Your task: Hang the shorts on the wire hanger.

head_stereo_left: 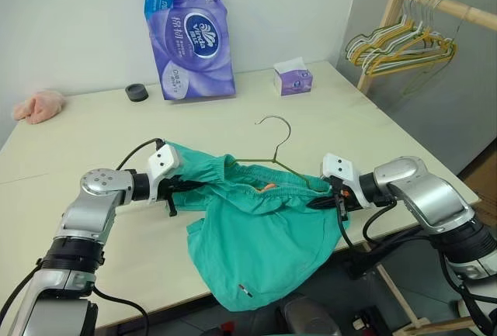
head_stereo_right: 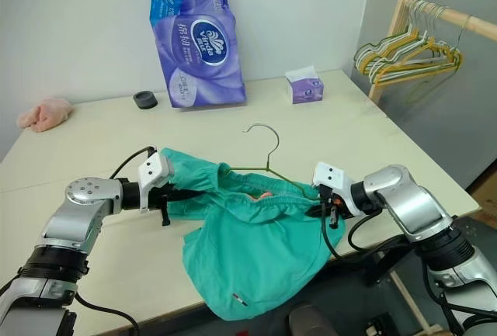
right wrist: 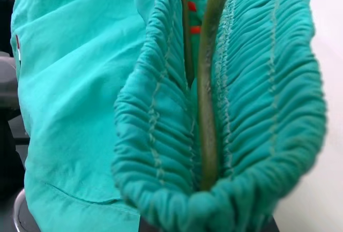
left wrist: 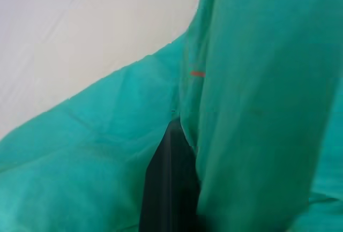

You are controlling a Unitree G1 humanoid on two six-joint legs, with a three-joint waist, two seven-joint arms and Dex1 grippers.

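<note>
L gripper [head_stereo_left: 180,189] is pinched tight on the left end of the shorts [head_stereo_left: 264,251], one black finger [left wrist: 169,184] showing against teal cloth in the left wrist view. R gripper [head_stereo_left: 324,199] is clamped on the right end of the gathered waistband, w/ the wire hanger [head_stereo_left: 273,152] running inside the band right there. Shorts are stretched between both grippers above the table [head_stereo_left: 93,142], the rest sagging down over the front edge. Hanger hook sticks up behind the waistband, mid-table. Further back: purple tissue pack [head_stereo_left: 189,37], small black round thing [head_stereo_left: 137,92], tissue box [head_stereo_left: 292,78], pink cloth [head_stereo_left: 39,106] far left. Rack w/ spare hangers [head_stereo_left: 404,45] at the right.
</note>
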